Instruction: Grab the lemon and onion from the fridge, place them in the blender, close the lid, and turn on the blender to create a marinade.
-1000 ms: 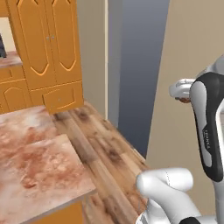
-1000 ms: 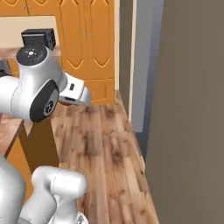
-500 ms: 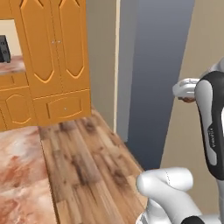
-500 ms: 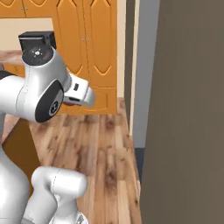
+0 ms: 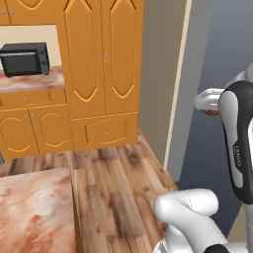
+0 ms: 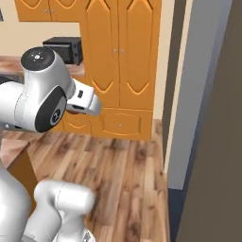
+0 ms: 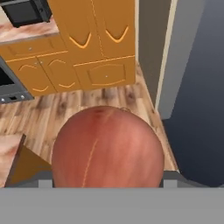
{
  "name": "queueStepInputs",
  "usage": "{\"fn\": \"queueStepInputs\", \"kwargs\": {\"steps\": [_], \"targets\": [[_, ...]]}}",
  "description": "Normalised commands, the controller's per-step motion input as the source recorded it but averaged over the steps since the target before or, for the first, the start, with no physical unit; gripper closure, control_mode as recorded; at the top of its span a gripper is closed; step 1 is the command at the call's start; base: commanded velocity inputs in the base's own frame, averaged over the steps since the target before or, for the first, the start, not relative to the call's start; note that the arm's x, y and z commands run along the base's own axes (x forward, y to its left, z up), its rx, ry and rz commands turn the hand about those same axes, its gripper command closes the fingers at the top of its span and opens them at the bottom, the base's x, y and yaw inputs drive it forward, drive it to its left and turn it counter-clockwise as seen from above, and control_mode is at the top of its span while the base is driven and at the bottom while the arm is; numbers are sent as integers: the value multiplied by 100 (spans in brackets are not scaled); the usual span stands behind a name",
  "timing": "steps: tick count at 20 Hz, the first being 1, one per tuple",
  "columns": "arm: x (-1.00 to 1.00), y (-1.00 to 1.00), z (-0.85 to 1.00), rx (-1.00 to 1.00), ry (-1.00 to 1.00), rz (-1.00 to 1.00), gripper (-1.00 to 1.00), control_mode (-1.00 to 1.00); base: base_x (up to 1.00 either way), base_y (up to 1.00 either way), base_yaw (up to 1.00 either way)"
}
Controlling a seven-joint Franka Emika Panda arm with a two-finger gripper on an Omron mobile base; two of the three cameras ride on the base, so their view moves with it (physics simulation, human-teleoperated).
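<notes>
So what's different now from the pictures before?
The whole picture has slid sideways because the base turned, not the room. The marble counter now sits low in the left corner of the left base view, and more of the orange cabinets and of the black microwave has come into sight. The end effector still carries the onion, and the arm keeps its pose.

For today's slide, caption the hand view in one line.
Gripper carries a red-brown onion over the wooden floor, facing orange cabinets and a black microwave.
</notes>
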Motion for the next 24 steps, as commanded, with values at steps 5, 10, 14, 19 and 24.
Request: {"fn": "queueStepInputs", "kwargs": {"steps": [5,10,14,19,24], "targets": [[0,0,0,0,0,0,100,100,100,6,37],[0,0,0,0,0,0,100,100,100,0,38],[0,0,0,0,0,0,100,100,100,0,50],[0,0,0,0,0,0,100,100,100,-2,66],[0,0,0,0,0,0,100,100,85,-4,83]]}}
